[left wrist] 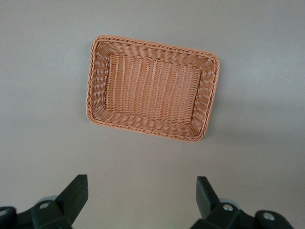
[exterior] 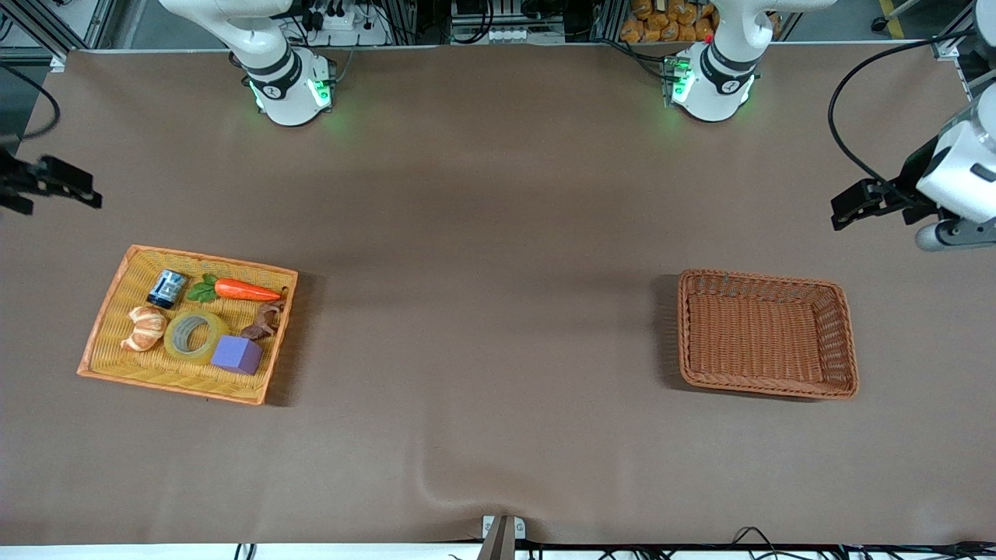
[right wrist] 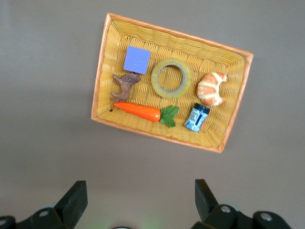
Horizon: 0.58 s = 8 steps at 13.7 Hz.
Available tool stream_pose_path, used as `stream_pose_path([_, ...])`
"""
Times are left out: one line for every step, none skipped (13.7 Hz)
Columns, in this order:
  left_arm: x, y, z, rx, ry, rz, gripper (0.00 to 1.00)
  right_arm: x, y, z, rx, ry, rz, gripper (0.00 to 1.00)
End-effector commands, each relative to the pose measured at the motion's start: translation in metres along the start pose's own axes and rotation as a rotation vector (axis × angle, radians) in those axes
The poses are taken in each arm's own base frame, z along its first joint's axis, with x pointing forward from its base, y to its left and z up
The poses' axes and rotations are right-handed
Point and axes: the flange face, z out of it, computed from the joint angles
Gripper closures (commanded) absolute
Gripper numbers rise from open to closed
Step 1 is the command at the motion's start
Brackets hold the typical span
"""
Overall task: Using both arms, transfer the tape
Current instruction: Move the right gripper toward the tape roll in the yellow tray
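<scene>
Front view shows you the tape (exterior: 194, 336) lying flat in the yellow tray (exterior: 109, 311) at the right arm's end of the table, its hole facing straight up. It sits between the croissant (exterior: 144, 327) and the purple cube (exterior: 237, 355), close to both, with the carrot (exterior: 245, 291) and the blue can (exterior: 166, 288) farther from the camera. A small brown figure (exterior: 263, 320) lies beside the cube.

Both arms are moving, high and well apart. The right gripper (right wrist: 138, 200) hangs over bare table near the tray, fingers spread wide and holding nothing. The left gripper (left wrist: 140, 198) hangs over bare table near the brown basket (exterior: 848, 350), likewise spread and empty.

Expect the roll to be light and stiff, with a smooth, possibly slippery outer face. As a ring it has no long axis to line up with; its axis stands vertical. You would probably do best to drop one finger into the core and one outside, pinching the wall on the side facing away from the carrot, where the neighbours crowd it least. A grip across the whole roll risks nudging the cube or croissant.
</scene>
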Motion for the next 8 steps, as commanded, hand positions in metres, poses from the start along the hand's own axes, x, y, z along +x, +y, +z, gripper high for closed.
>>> stream_pose_path([0.01, 0.003, 0.014, -0.022, -0.006, 0.004, 0.0, 0.026, -0.003, 0.046, -0.004, -0.028, -0.049, 0.0])
stream_pose_path([0.01, 0.002, 0.018, -0.022, -0.012, 0.003, 0.0, 0.039, -0.007, 0.067, -0.007, -0.037, -0.076, 0.0])
stream_pose_path([0.01, -0.002, 0.022, -0.024, -0.013, -0.004, 0.0, 0.048, -0.009, 0.095, -0.012, -0.022, -0.098, 0.0])
stream_pose_path([0.012, -0.007, 0.028, -0.024, -0.012, -0.013, 0.0, 0.051, -0.008, 0.123, -0.02, 0.015, -0.121, 0.0])
stream_pose_path([0.012, -0.007, 0.029, -0.024, -0.01, -0.012, 0.0, 0.053, -0.01, 0.144, -0.03, 0.047, -0.158, 0.0])
stream_pose_path([0.012, -0.006, 0.028, -0.023, -0.007, -0.01, 0.0, 0.055, -0.011, 0.164, -0.038, 0.07, -0.173, 0.0])
stream_pose_path([0.012, -0.007, 0.026, -0.024, -0.002, -0.01, 0.0, 0.054, -0.01, 0.193, -0.039, 0.064, -0.196, 0.0])
stream_pose_path([0.011, -0.007, 0.026, -0.024, -0.005, -0.012, 0.0, 0.053, -0.005, 0.221, -0.041, 0.052, -0.282, 0.0])
